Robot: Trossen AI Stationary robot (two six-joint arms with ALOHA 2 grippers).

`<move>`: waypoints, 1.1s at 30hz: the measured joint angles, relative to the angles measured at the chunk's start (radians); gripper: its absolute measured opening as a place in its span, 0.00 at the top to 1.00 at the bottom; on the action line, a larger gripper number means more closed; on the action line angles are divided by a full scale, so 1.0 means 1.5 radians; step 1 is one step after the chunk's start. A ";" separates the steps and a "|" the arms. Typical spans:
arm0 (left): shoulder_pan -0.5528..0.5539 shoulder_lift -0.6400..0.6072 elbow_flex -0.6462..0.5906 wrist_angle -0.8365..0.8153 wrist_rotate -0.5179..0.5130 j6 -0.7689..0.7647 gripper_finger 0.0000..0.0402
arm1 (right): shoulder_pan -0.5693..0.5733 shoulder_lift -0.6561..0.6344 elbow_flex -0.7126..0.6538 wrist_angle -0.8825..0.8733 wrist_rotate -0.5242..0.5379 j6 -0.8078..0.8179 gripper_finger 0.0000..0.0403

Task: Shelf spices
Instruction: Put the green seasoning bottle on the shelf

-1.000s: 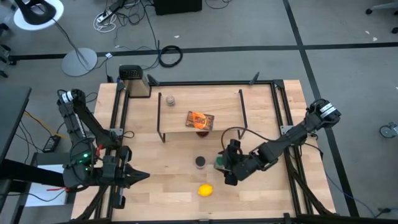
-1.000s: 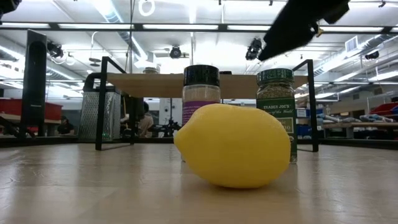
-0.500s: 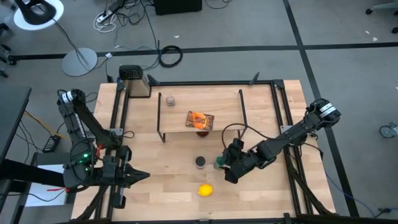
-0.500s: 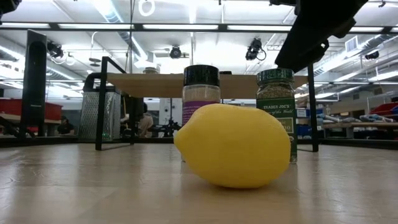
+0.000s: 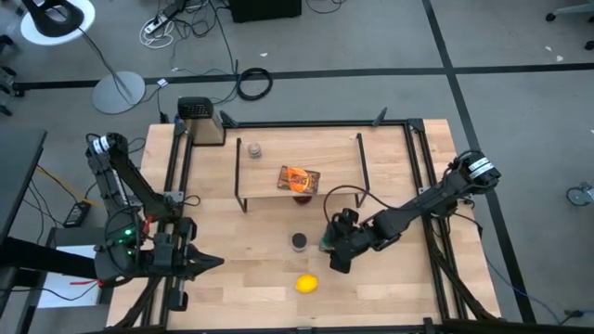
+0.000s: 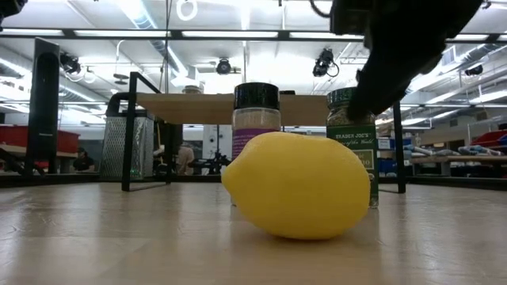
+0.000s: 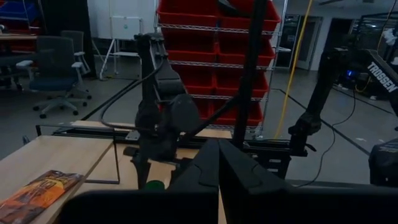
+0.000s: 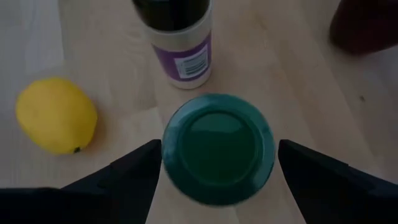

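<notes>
Pale wooden planks make up the surface [image 5: 241,278], which stands on a grey floor strewn with cables. Toward its far side stands the shelf [image 5: 299,167], a light board on thin black legs. On the shelf lie the flat orange packet [image 5: 298,177], near the board's front edge, and the pale beige jar [image 5: 253,147], toward the board's far left corner. A small dark red round object [image 5: 303,195] shows just at the shelf's front edge, partly under the packet.

In front of the shelf, on the bare surface, the purple jar [image 8: 179,38] with its black lid stands upright. Just to its right stands the green jar [image 8: 217,147], also upright, its round green lid facing up. The right tool [image 8: 217,168] hangs directly over the green jar with its fingers [image 8: 134,171] spread wide, one on either side of the lid and apart from it; nothing is held. A yellow lemon [image 5: 306,283] lies farther forward of the shelf than both jars, near the surface's front edge.

Off the shelf's far left corner stands a metal grater [image 5: 201,122]. The left tool [image 5: 206,263] waits at the surface's front left, well apart from the shelf, its fingers pressed together on nothing.
</notes>
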 joint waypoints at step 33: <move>0.000 0.000 0.000 -0.005 0.000 0.001 0.99 | 0.024 0.003 0.227 -0.103 0.048 -0.202 0.52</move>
